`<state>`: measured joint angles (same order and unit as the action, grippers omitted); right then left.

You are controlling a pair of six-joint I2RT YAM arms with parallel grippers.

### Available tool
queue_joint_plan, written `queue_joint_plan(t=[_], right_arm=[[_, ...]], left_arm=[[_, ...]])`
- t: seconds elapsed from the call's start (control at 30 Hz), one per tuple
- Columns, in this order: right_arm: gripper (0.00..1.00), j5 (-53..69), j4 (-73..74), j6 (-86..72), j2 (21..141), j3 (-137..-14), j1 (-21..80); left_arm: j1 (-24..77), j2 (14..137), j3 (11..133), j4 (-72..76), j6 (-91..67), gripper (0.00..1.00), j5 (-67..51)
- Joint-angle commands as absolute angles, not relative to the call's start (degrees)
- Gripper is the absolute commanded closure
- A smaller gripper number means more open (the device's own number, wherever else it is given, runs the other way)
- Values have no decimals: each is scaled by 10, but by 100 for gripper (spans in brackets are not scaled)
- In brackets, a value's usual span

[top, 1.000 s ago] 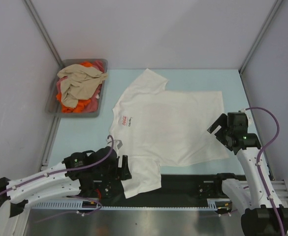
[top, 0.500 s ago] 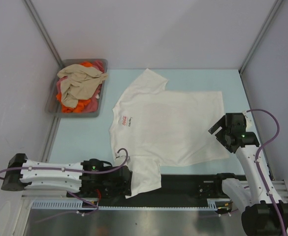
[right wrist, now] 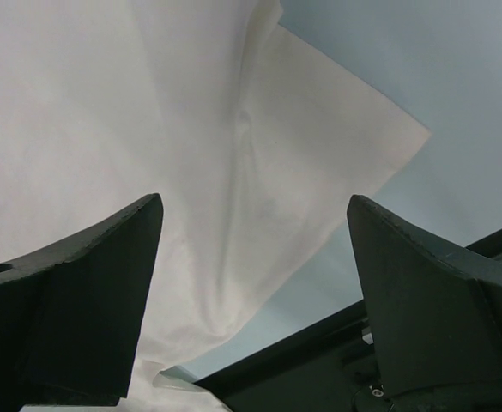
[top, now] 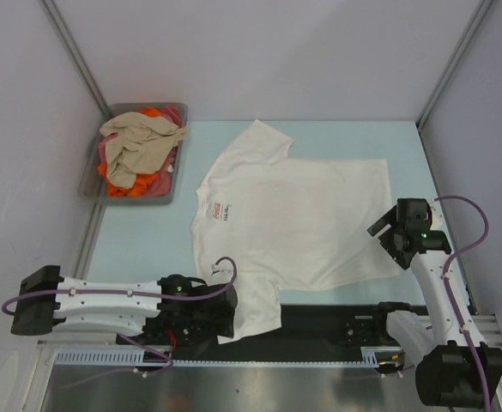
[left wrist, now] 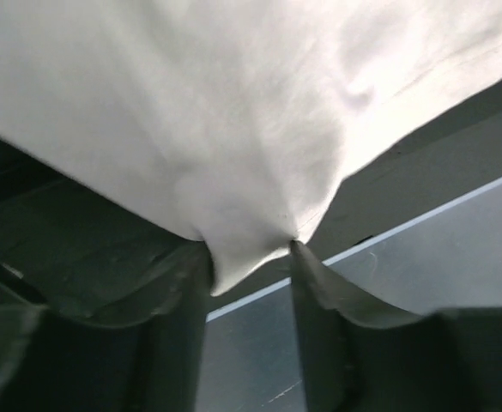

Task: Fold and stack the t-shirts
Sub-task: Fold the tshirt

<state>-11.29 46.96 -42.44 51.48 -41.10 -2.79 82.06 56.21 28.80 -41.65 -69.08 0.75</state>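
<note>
A white t-shirt (top: 293, 215) with a small red chest logo lies spread flat on the light blue table. Its near-left sleeve hangs over the black front rail. My left gripper (top: 231, 311) is at that sleeve. In the left wrist view the white cloth (left wrist: 233, 112) is bunched between the fingertips of the left gripper (left wrist: 249, 251), with creases running from the pinch. My right gripper (top: 386, 230) is open and hovers over the shirt's near-right corner. In the right wrist view the open right gripper (right wrist: 252, 206) has the cloth (right wrist: 105, 112) below it. Beige (top: 139, 142), orange (top: 152, 112) and pink-red (top: 178, 116) shirts lie heaped in a tray.
The grey tray (top: 90, 178) stands at the back left of the table. The black rail (top: 328, 322) and a metal plate run along the front edge. Grey walls with metal posts close in both sides. Bare blue table (top: 143, 236) lies left of the shirt.
My left arm has stretched out low along the front edge and its gripper has moved right onto the near-left sleeve. My right gripper has shifted slightly right and nearer.
</note>
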Motion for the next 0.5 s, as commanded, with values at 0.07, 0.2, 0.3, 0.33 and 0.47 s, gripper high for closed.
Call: queue_joint_plan(t=[0.07, 0.2, 0.3, 0.33, 0.47], right_arm=[[8, -127, 454, -438, 512, -402, -34], [9, -193, 491, -482, 510, -397, -55], [9, -181, 503, -495, 520, -402, -80], [10, -171, 501, -497, 532, -396, -100], [17, -107, 471, -497, 566, -344, -118]], left_arm=[[799, 547, 270, -342, -634, 77, -23], [778, 527, 262, -304, -606, 100, -22], [755, 511, 249, -290, -597, 100, -26], [750, 508, 244, -281, -596, 100, -31], [737, 489, 222, -267, -595, 100, -40]])
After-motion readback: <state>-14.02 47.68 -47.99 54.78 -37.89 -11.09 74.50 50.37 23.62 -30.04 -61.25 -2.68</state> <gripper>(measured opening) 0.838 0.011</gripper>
